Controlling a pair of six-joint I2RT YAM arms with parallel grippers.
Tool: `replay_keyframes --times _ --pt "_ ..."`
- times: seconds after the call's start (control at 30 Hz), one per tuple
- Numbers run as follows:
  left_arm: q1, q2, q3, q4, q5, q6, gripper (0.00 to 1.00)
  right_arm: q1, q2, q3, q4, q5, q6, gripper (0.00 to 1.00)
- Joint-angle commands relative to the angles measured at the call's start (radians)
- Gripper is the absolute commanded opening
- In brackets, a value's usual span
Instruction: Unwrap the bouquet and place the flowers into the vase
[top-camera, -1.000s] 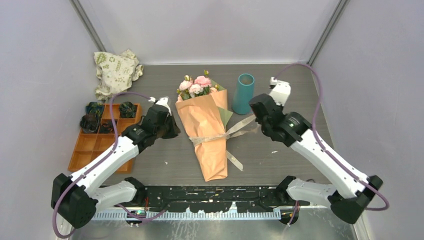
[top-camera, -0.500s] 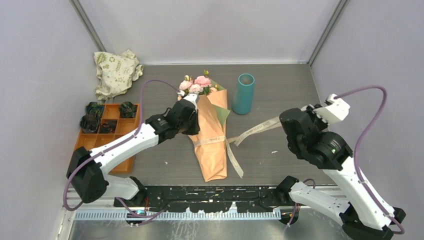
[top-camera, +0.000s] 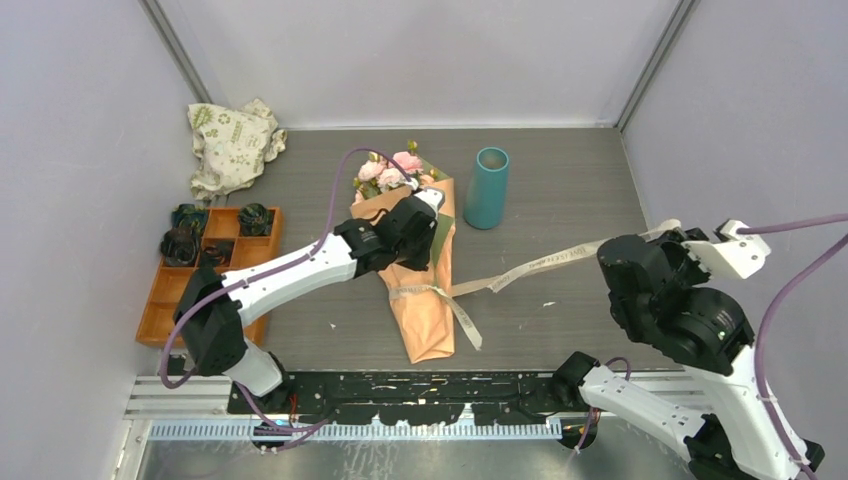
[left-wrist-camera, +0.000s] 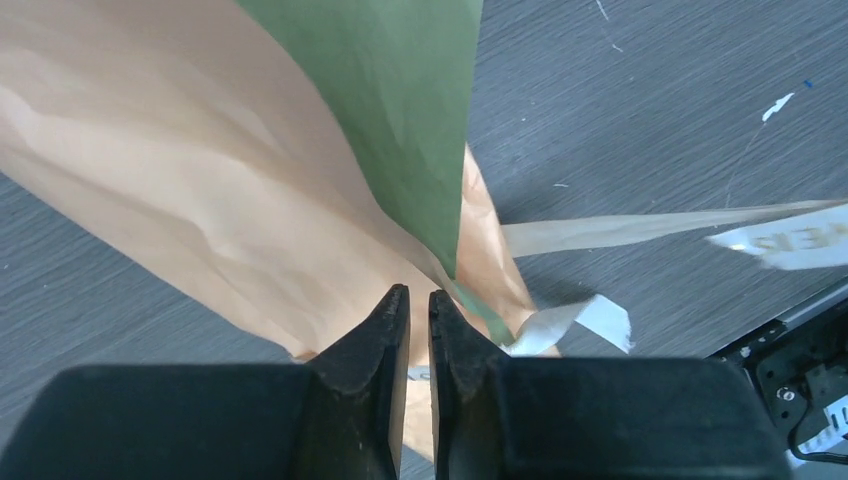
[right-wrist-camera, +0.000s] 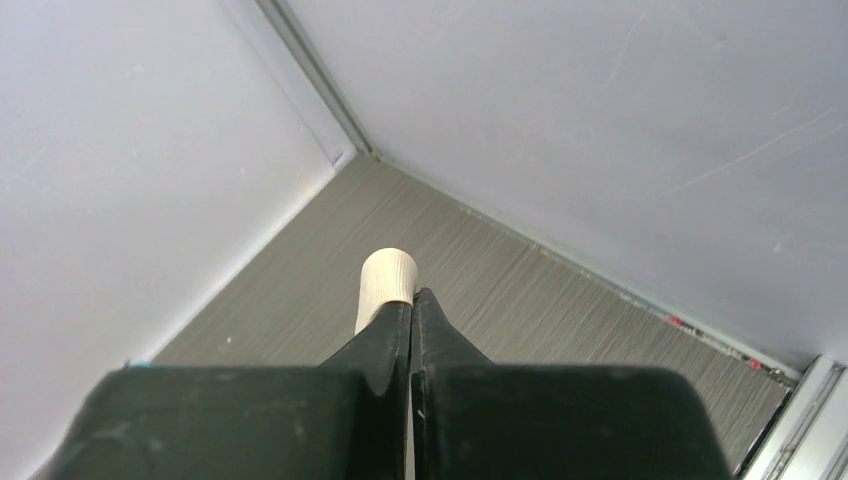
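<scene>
From above, the vase (top-camera: 488, 188) stands upright on the desk (top-camera: 560, 160), just right of the bouquet's (top-camera: 422, 300) wide end and apart from it. The orange tray (top-camera: 175, 300) at the left edge holds dark green rosettes (top-camera: 182, 243) in its far compartments. The bouquet lies lengthwise mid-desk, flowers (top-camera: 392, 170) toward the far wall. My left hand (top-camera: 428, 205) sits over its upper right side. The ribbon (top-camera: 545, 264) runs from the bouquet's waist across bare desk to my right hand (top-camera: 668, 232), close to the right wall.

On the left wrist view, my fingers stand a narrow slit apart with nothing between them, right above the green inner sheet (left-wrist-camera: 400, 110) and the orange paper (left-wrist-camera: 180, 190).

On the right wrist view, my fingers are pressed together on the beige ribbon end (right-wrist-camera: 388, 278), facing the far corner.
</scene>
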Motion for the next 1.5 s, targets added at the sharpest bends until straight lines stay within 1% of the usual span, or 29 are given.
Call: replay_keyframes --times 0.0,0.13,0.23,0.3,0.37,0.4,0.43,0.53,0.57,0.63,0.7,0.77,0.93,1.0,1.03,1.17,1.23,1.37,1.47 --pt "0.001 -0.004 0.061 -0.016 -0.025 0.033 0.15 -0.002 -0.011 0.110 0.002 0.190 -0.067 0.01" --pt "0.002 0.003 0.103 -0.012 0.002 0.037 0.15 -0.002 -0.044 0.129 0.175 0.227 -0.272 0.02" --pt "0.001 0.014 0.179 -0.019 0.033 0.048 0.16 -0.002 -0.071 0.126 0.276 0.256 -0.374 0.02" --pt "0.000 0.024 0.225 -0.023 0.052 0.060 0.18 -0.002 -0.087 0.112 0.395 0.249 -0.484 0.02" --pt "0.001 0.044 0.264 -0.028 0.056 0.071 0.20 -0.001 -0.085 0.089 0.520 0.214 -0.615 0.05" --pt "0.000 0.057 0.282 -0.033 0.056 0.075 0.21 -0.001 -0.071 0.090 0.525 0.184 -0.631 0.09" --pt "0.000 0.074 0.299 -0.042 0.053 0.079 0.21 -0.002 -0.045 0.105 0.490 0.164 -0.601 0.12" --pt "0.002 0.141 0.344 -0.078 0.029 0.082 0.21 -0.001 0.075 0.189 0.254 0.098 -0.422 0.22" --pt "0.002 0.162 0.351 -0.084 0.020 0.082 0.20 -0.001 0.116 0.212 0.201 0.073 -0.388 0.29" --pt "0.001 0.199 0.355 -0.093 -0.001 0.075 0.18 -0.005 0.207 0.240 0.154 0.009 -0.362 0.39" --pt "0.001 0.221 0.352 -0.104 -0.021 0.066 0.16 -0.031 0.272 0.261 0.139 -0.085 -0.352 0.46" --pt "0.002 0.224 0.335 -0.104 -0.053 0.060 0.15 -0.095 0.323 0.264 0.158 -0.215 -0.368 0.53" --pt "0.021 0.185 0.273 -0.129 -0.145 0.034 0.15 -0.358 0.412 0.220 0.303 -0.625 -0.437 0.67" --pt "0.031 0.149 0.229 -0.141 -0.177 0.019 0.15 -0.412 0.445 0.206 0.334 -0.725 -0.445 0.72" --pt "0.033 0.128 0.202 -0.150 -0.196 0.008 0.15 -0.416 0.455 0.198 0.346 -0.767 -0.450 0.74" --pt "0.041 0.020 0.080 -0.201 -0.271 -0.041 0.15 -0.417 0.449 0.154 0.398 -0.834 -0.458 0.89" --pt "0.050 -0.040 0.014 -0.223 -0.290 -0.065 0.15 -0.417 0.426 0.135 0.430 -0.877 -0.479 0.92" --pt "0.086 -0.136 -0.109 -0.255 -0.295 -0.112 0.16 -0.417 0.396 0.108 0.484 -1.028 -0.515 0.93" --pt "0.127 -0.173 -0.196 -0.243 -0.256 -0.150 0.16 -0.402 0.418 0.098 0.485 -1.160 -0.529 0.93"
